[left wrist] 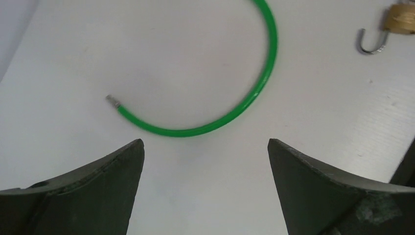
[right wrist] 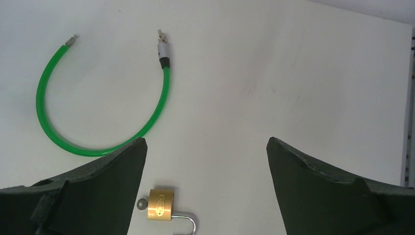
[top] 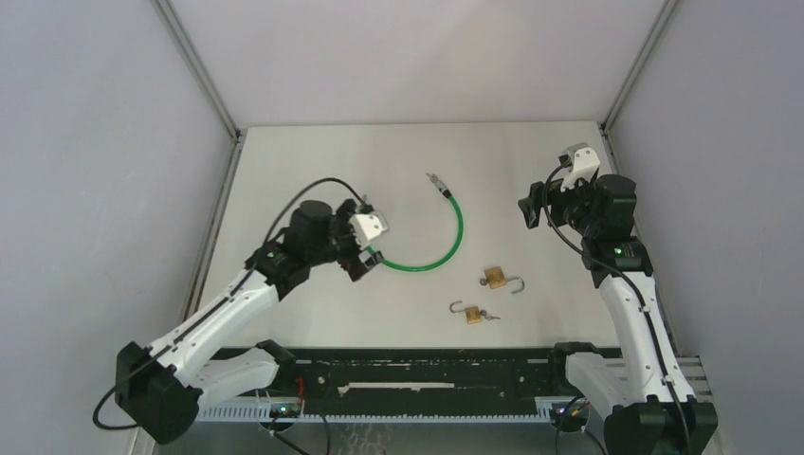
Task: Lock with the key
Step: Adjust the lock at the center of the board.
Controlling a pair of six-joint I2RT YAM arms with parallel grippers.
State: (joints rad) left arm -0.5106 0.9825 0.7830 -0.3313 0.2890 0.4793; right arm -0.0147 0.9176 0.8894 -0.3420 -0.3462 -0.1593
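White tabletop (top: 313, 161): padlock (right wrist: 161, 204) near open right end effector (right wrist: 205, 143); left end effector (left wrist: 205, 143) open beside green cable (left wrist: 254, 98).

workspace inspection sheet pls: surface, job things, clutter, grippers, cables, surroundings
surface: white table, a few faint marks on the bare parts
job's things: far padlock and near padlock, both brass with shackles open; key in the near one; green cable lying curved, both ends free
clutter: nothing seen
grippers: left gripper open and empty, near one end of the green cable; right gripper open and empty
cables: black arm cable looped above the left arm
surroundings: pale walls on three sides
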